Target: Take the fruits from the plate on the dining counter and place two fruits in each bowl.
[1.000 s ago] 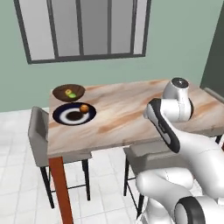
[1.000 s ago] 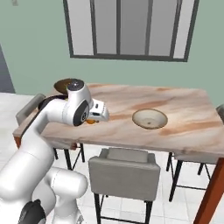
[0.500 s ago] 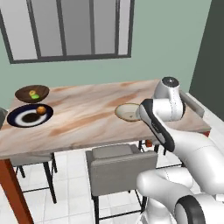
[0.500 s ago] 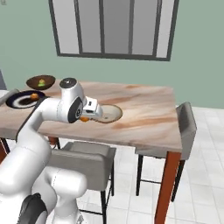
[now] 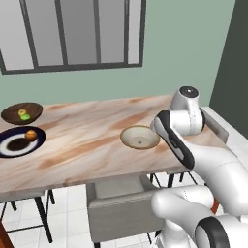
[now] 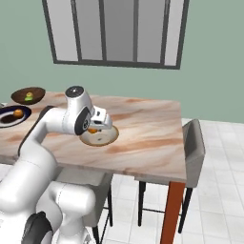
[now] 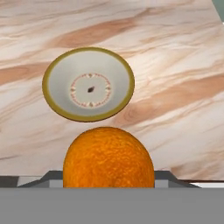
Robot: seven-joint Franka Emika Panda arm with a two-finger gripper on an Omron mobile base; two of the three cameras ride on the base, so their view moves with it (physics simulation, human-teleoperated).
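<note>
While my gripper (image 6: 94,128) hangs over the dining counter (image 5: 92,145), its fingers are pinched on an orange fruit (image 7: 108,157), which bulks large at the bottom of the hand view and hides the fingertips themselves. Just beyond the held orange fruit, lower down on the marble top, sits the cream bowl (image 7: 88,83), and I can see straight into it: a pale inside with a faint ring pattern and a dark speck at the centre, no fruit in it. From the right base view the orange fruit (image 6: 93,129) peeks out beneath the hand, over the far left part of the cream bowl (image 6: 101,137). From the left base view my arm covers the hand, but the cream bowl (image 5: 139,136) shows clear beside my forearm.

Well away from the fingers, at the far end of the counter, stand the other two dishes. On the navy plate (image 5: 10,147) one orange fruit (image 5: 31,135) rests near the rim, off the dark centre. Just behind it the dark wooden bowl (image 5: 13,113) holds a yellow fruit (image 5: 22,113) and a green fruit (image 5: 26,116), touching. The right base view shows that pair as a single greenish blob (image 6: 29,96) inside the wooden bowl (image 6: 21,96), and the plate (image 6: 8,120) cut by the frame edge with its orange (image 6: 18,113) on it.
</note>
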